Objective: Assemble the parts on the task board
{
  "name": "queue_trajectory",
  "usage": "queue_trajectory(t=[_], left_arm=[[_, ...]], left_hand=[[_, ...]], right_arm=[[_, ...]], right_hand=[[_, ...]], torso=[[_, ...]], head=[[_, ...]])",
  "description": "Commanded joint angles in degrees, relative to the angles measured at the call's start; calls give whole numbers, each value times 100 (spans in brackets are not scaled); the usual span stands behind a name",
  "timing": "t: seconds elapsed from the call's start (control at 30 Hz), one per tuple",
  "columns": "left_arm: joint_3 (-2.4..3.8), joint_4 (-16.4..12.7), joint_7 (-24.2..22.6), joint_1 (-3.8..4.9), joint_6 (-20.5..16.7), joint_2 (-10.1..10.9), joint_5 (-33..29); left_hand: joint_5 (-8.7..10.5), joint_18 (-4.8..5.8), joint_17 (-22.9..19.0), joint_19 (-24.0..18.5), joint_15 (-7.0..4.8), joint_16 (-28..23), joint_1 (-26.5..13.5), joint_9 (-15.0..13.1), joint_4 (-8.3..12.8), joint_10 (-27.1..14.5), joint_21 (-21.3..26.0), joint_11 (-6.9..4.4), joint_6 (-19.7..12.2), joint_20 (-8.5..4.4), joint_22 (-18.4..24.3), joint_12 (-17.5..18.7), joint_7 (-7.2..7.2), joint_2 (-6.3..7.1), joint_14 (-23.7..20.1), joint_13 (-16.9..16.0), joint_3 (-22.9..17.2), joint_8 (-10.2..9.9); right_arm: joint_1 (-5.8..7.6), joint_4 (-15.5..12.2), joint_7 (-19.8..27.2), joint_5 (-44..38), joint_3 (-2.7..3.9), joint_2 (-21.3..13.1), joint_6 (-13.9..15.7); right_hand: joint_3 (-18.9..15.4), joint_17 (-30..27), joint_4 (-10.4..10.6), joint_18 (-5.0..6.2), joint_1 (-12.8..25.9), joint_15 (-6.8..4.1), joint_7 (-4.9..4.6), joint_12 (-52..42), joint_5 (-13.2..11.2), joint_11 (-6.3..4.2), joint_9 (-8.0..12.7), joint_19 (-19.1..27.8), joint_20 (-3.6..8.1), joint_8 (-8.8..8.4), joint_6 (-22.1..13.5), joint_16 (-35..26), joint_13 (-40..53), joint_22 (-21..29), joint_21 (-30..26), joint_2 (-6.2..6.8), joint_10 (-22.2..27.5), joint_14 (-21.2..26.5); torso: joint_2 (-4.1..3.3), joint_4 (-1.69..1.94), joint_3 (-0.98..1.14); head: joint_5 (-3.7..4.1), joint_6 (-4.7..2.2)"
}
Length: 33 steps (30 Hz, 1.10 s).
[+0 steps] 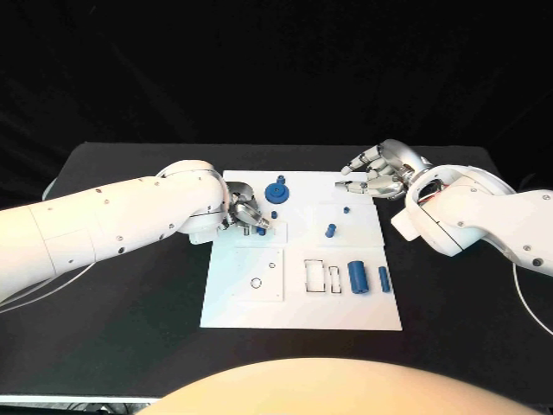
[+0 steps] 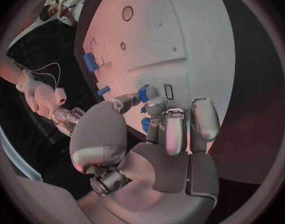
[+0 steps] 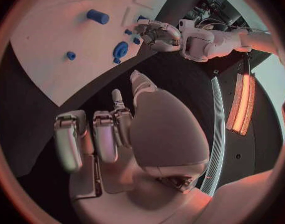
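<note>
Nearest you, a blue cylinder (image 1: 358, 277) lay on the board (image 1: 301, 307). Your left robot hand (image 1: 245, 213) pinched a small blue piece (image 1: 262, 227) over the board's left side; your right robot hand (image 1: 378, 172) hovered at its far right corner, fingers curled on nothing.

One white task board (image 1: 299, 311) on the black table (image 1: 127, 346). Blue parts counted in the head view: one gear-like wheel (image 1: 276, 192), one thick cylinder (image 1: 358, 277), one slim cylinder (image 1: 384, 277), four small pieces (image 1: 330, 230) (image 1: 347, 208). At least one more small blue piece at the left hand's (image 1: 247, 214) fingertips; exact count there unclear.
</note>
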<state>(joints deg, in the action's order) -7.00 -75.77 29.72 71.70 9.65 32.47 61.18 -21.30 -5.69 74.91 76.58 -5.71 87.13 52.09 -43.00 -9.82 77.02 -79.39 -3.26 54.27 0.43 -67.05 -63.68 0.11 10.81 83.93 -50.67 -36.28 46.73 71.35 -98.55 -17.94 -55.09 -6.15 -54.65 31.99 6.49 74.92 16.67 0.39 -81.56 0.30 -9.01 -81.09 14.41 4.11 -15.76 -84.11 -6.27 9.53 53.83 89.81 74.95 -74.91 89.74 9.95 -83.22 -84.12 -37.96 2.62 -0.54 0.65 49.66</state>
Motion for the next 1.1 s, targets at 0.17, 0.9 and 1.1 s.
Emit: queue_trajectory(t=[0.17,0.9,1.1], left_arm=[[-23,9,24,-33,167,-16,-28],[-21,-1,14,-33,127,-14,-64],[-19,-10,7,-33,96,-2,-75]], left_hand=[[28,90,932,21,-36,21,-61,-7,-39,-9,7,-3,24,-1,-12,-25,32,-10,464,-3,71,-22],[79,89,938,22,-36,28,-38,-34,-295,-14,16,-4,55,-2,-14,-38,30,91,464,11,678,-55],[303,89,940,24,-37,30,69,-43,-457,-12,21,-6,65,-3,-16,-50,28,74,465,9,938,-82]], right_arm=[[-3,-9,37,-65,1,-3,17],[-3,3,40,-65,1,2,16],[-3,8,43,-65,1,7,15]], right_hand=[[5,1381,7,-24,103,-30,6,40,-37,6,9,-562,27,27,12,-39,771,-1478,-30,-5,29,-555],[-9,1381,9,-23,162,-31,8,42,-51,4,11,-559,29,38,8,-39,768,-1475,-35,-11,28,-555],[-12,1382,9,-24,174,-32,9,39,-54,4,12,-561,29,40,7,-38,770,-1477,-32,-12,25,-556]], torso=[[2,-4,-3],[4,-2,-6],[5,0,-4]], head=[[-4,-7],[4,-8],[3,-9]])
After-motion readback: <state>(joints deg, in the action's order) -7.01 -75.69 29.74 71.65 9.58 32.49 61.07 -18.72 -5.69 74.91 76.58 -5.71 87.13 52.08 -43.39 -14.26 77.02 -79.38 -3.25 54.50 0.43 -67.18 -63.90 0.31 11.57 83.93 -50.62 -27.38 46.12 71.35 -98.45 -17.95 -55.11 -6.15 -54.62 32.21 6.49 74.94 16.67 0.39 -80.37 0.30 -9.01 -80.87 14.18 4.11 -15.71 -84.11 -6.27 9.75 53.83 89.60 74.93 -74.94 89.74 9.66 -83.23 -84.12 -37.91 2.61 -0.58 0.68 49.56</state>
